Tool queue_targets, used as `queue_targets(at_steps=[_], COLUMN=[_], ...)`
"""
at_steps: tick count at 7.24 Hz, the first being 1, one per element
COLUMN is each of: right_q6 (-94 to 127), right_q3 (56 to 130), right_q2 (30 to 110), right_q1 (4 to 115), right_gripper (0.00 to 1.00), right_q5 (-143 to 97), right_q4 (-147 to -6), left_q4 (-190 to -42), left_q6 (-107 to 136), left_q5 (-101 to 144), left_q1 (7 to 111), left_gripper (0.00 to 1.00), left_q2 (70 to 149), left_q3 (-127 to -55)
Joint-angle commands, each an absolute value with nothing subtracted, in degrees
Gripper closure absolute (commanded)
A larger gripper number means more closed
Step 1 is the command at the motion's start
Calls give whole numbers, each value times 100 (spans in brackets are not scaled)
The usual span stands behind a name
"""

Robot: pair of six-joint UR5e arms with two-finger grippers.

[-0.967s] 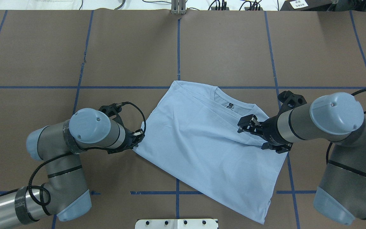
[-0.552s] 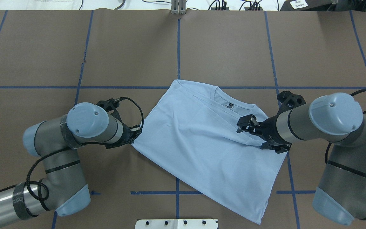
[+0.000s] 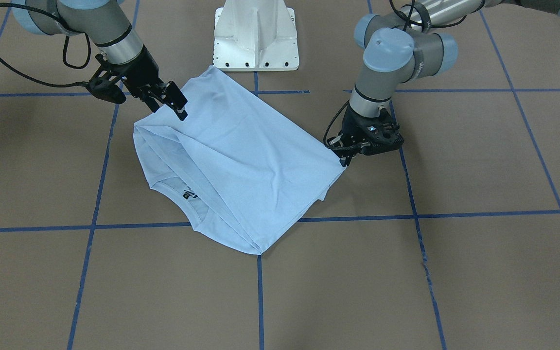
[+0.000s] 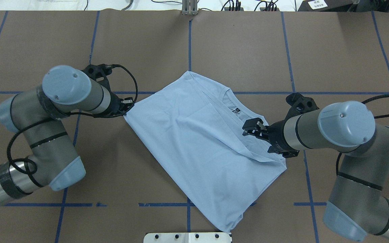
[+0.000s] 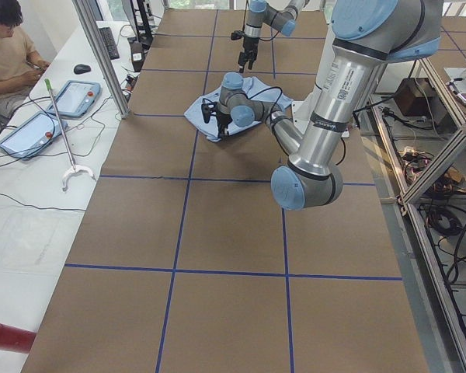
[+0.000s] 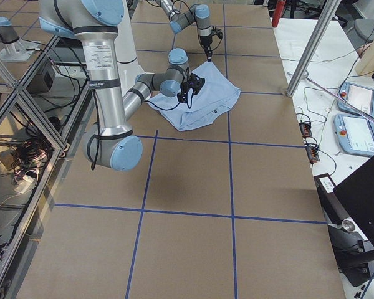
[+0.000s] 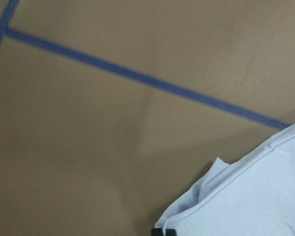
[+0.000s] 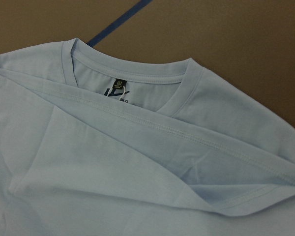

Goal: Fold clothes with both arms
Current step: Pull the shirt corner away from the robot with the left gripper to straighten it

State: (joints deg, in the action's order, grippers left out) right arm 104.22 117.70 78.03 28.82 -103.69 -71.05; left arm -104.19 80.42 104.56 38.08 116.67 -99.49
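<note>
Locate the T-shirt [image 4: 194,145] flat on the brown table [image 4: 248,50]. It lies diagonally across the blue tape lines [image 4: 189,44], with one lower corner just beside the white base [image 3: 255,34]. Note one side folded over the body as a long flap, crossing just below the collar [image 8: 152,74] and leaving the neck label [image 8: 117,91] exposed.

Find the left arm [image 4: 66,94] reaching in from its own side, with the left gripper [image 4: 127,109] set low at the shirt's outermost corner, the cloth tapering to a point there. Read as clenched on that corner, probably; confirmation is limited to a sliver of black fingertips [image 7: 162,231] at the bottom edge of the left wrist view, against the hem.

Find the right arm [image 4: 343,128] reaching in from the opposite side. Note the right gripper [image 4: 249,127] positioned over the shoulder area, near the collar and above the flap's edge, with jaws spread apart and released, grasping nothing. In the right wrist view, expect only collar, label, flap seam and a strip of table.
</note>
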Motion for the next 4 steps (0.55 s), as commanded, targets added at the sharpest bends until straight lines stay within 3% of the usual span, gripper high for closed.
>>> queue_targets(at_steps=[1, 3, 4], right_q6=[10415, 10433, 10450], right_q3=[11672, 11646, 11646], right_q2=[7743, 7708, 7682], right_q1=[2716, 2698, 2672], right_gripper=[0, 0, 0], right_q5=[-9932, -9871, -9687], right_q4=[-7154, -7102, -7093], left_q4=[-10981, -12519, -12777], left_q6=[7717, 7761, 7752], left_q5=[10459, 10433, 10433], left_q1=[4497, 4744, 4824], left_gripper=[100, 100, 100], left_q2=[12502, 13625, 13997], left_q3=[-8701, -6366, -5763])
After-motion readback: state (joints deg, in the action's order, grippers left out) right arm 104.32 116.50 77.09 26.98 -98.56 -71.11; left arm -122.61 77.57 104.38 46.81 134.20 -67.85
